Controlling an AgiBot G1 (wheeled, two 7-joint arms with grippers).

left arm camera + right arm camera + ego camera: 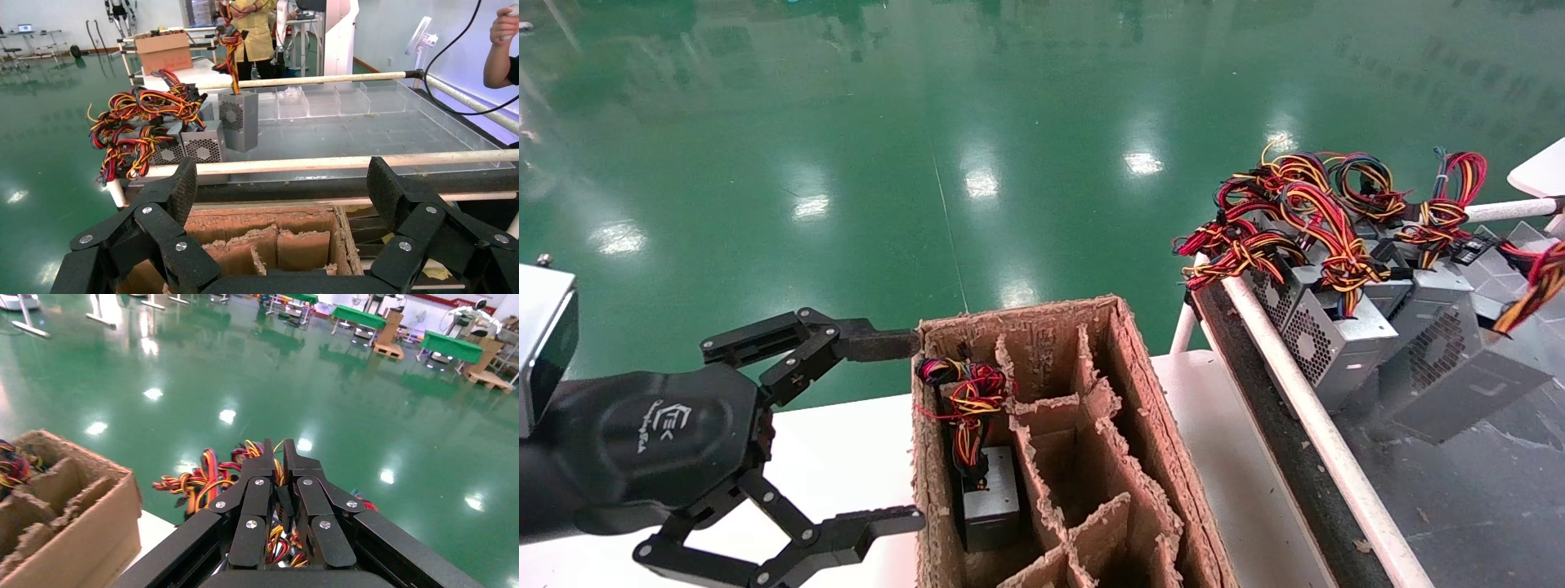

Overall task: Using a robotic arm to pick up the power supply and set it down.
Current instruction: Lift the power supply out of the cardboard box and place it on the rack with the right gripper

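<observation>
A: The power supply (991, 498) sits upright in a left-hand compartment of the cardboard box (1173, 457), its grey metal top showing and its red, yellow and black wires (967, 390) bunched above it toward the box's far wall.

B: And the box itself?

A: Rough brown corrugated cardboard with ragged, torn edges, split by dividers (1083, 457) into narrow cells. It stands on a smooth white table (846, 457).

B: Where is the left gripper (899, 431)?

A: Just left of the box, over the table. It is matte black, a linkage build with silver pins and a white logo, and its fingers (874, 523) are spread wide, one tip by the box's far left corner, the other beside its left wall nearer us. They hold nothing.

B: The right gripper (276, 454)?

A: Only its wrist camera shows it. Its two black fingers are nearly closed, gripping some wires, above a tangle of coloured wires.

B: What lies right of the box?

A: A dark tray edged by a white rail (1324, 433), carrying several more supplies (1324, 343): grey boxes with perforated vent sides and looping wire bundles.

B: And beyond the box?

A: A glossy green floor (928, 122) mirroring ceiling lights. Farther across the room stand green-covered benches (450, 346) and a person in yellow (254, 30).
</observation>
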